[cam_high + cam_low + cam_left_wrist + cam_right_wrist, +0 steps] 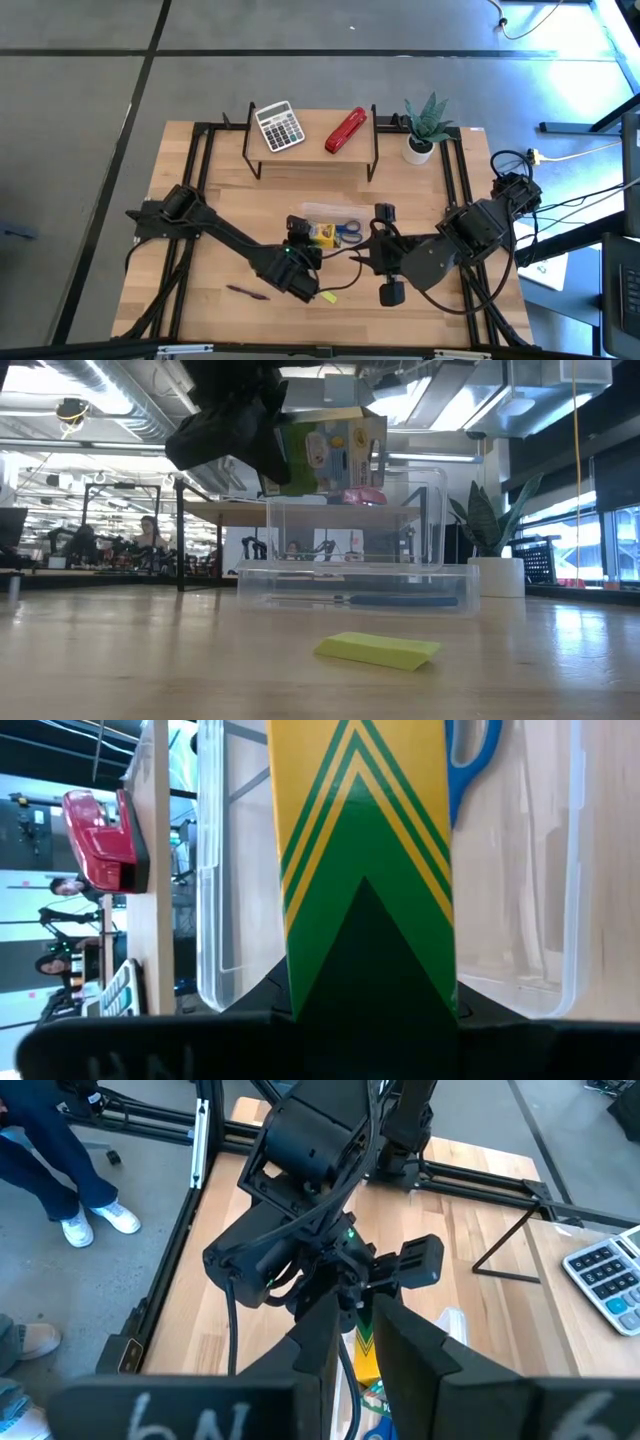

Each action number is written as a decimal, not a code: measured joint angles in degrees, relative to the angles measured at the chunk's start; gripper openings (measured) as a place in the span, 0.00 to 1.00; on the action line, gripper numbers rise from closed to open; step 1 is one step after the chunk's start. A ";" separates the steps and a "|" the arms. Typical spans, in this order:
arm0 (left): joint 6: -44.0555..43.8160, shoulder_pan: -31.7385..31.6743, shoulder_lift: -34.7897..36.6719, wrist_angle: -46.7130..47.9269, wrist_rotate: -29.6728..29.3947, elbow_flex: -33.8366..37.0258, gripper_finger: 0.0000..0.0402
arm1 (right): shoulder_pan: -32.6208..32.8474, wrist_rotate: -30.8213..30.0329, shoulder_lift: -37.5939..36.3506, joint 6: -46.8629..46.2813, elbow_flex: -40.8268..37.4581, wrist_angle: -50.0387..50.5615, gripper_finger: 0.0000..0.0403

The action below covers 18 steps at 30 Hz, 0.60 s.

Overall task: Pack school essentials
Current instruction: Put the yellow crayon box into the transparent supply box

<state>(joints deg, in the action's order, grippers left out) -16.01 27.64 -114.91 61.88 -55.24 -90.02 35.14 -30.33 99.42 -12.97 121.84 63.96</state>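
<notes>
At the near edge of the table (200, 200), you have the thin dark purple pen (246, 292) lying flat toward the left. Right of it, the tiny yellow block (378, 649) rests on the wood, apart from everything else.

Just beyond, your left gripper (303, 262) is clamped on the small yellow-green printed box (328, 452), lifted clear of the tabletop. From table height you see the box hanging above the clear plastic container (355, 585), at the level of its raised lid. The left wrist view shows the box's green and yellow chevrons running out from the fingers, with the container's floor behind.

Inside that container lie the blue-handled scissors (347, 231), flat on the bottom.

To the right, your right gripper (377, 250) sits beside the container with its fingers (415, 1345) narrowly parted. They close on nothing that you can see.

Farther back, a black wire shelf (310, 140) carries the grey calculator (279, 126) on the left and the red stapler (346, 130) on the right. A potted plant (424, 126) stands at the far right.
</notes>
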 joint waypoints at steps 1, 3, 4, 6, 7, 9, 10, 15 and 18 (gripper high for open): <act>0.11 0.00 0.00 -0.12 0.12 0.00 0.20 | 0.00 0.00 0.00 0.00 0.00 0.00 0.17; 0.13 0.00 0.00 -0.29 0.12 0.00 0.20 | 0.00 0.02 0.00 0.00 0.00 0.00 0.17; 0.11 0.00 0.00 -0.26 0.12 0.00 0.20 | 0.00 0.03 0.00 0.00 0.00 0.00 0.17; 0.12 0.02 0.00 -0.17 0.20 0.00 0.20 | 0.00 0.07 0.00 0.00 0.00 0.00 0.17; 0.11 0.02 0.00 -0.18 0.19 0.00 0.20 | 0.00 0.05 0.00 0.00 0.00 -0.02 0.17; 0.09 0.01 0.00 -0.21 0.21 0.00 0.20 | 0.00 0.04 0.00 0.00 0.00 0.00 0.17; 0.09 -0.10 0.00 -0.30 0.21 0.00 0.20 | 0.00 0.02 0.00 0.00 0.00 -0.02 0.17; 0.03 -1.01 0.00 -1.61 0.21 0.00 0.20 | 0.00 0.04 0.00 0.00 0.00 -0.02 0.17; 0.09 -1.70 0.00 0.20 -0.27 0.03 0.20 | 0.00 0.02 0.00 0.00 0.00 -0.02 0.17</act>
<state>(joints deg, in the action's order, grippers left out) -15.92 25.93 -114.91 62.08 -55.51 -89.99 35.14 -30.31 99.42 -12.97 121.84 63.94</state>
